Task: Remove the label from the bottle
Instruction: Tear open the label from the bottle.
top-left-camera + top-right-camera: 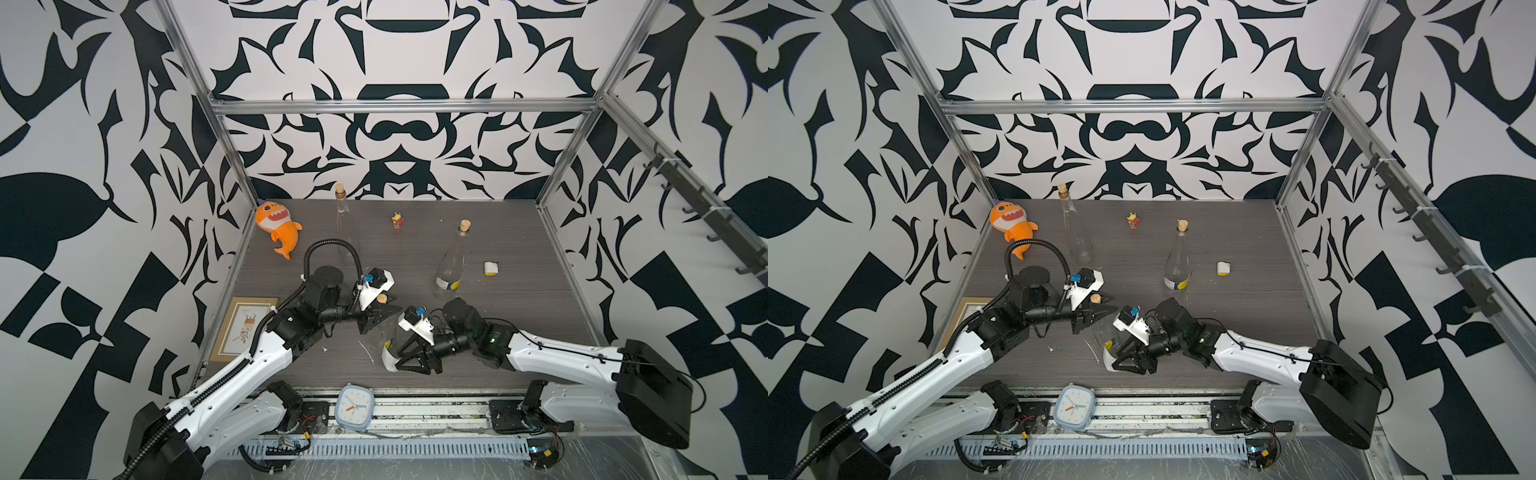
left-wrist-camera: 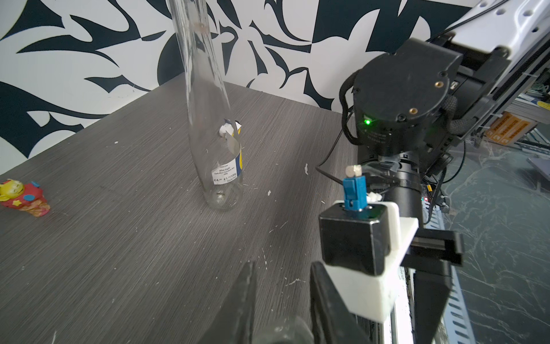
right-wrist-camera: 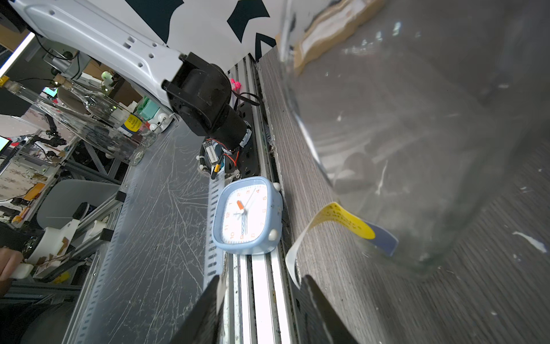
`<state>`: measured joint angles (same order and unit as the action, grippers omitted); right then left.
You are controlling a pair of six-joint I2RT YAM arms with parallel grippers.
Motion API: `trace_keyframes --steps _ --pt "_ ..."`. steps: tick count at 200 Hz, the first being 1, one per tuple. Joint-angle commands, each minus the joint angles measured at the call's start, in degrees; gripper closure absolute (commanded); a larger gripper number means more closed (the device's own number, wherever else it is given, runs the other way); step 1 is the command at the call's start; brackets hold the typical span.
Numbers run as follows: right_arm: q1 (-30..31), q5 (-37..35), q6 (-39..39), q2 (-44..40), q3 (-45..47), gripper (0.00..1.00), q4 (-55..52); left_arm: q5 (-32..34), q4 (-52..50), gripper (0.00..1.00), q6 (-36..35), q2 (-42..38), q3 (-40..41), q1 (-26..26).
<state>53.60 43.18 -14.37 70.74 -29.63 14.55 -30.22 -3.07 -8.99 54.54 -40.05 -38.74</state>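
Clear bottle (image 3: 416,134) blurred, top cut off

At right claw (image 3: 262,278): clear glass bottle (image 3: 416,149), paper label (image 3: 342,219) yellow/navy, white back; square alarm clock (image 3: 247,217) pale blue, orange numerals.

Top views overhead, share table (image 1: 519,249) — wrist cams close

Black-and-white patterned walls (image 1: 395,50), grey tabletop (image 1: 519,249)
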Motion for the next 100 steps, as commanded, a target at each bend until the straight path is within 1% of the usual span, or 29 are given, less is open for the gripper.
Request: trace_keyframes --steps 1,33,57,100 --pt "-0.13 2.7 -0.28 1.55 -0.7 0.56 2.89 0.33 -0.62 1.0 0.03 -0.58 -0.91 0.24" --pt "0.72 3.7 -1.52 3.31 -0.87 0.56 5.34 0.34 -0.58 1.0 -0.03 -0.58 -0.75 0.2" --pt "1.8 3.63 -1.89 4.31 -1.3 0.58 6.1 0.54 -0.45 1.0 -0.02 -0.5 -0.65 0.24" --pt "2.35 1.34 -1.55 4.21 -1.4 0.59 5.88 0.46 -0.29 1.0 0.09 -0.58 -0.46 0.23"
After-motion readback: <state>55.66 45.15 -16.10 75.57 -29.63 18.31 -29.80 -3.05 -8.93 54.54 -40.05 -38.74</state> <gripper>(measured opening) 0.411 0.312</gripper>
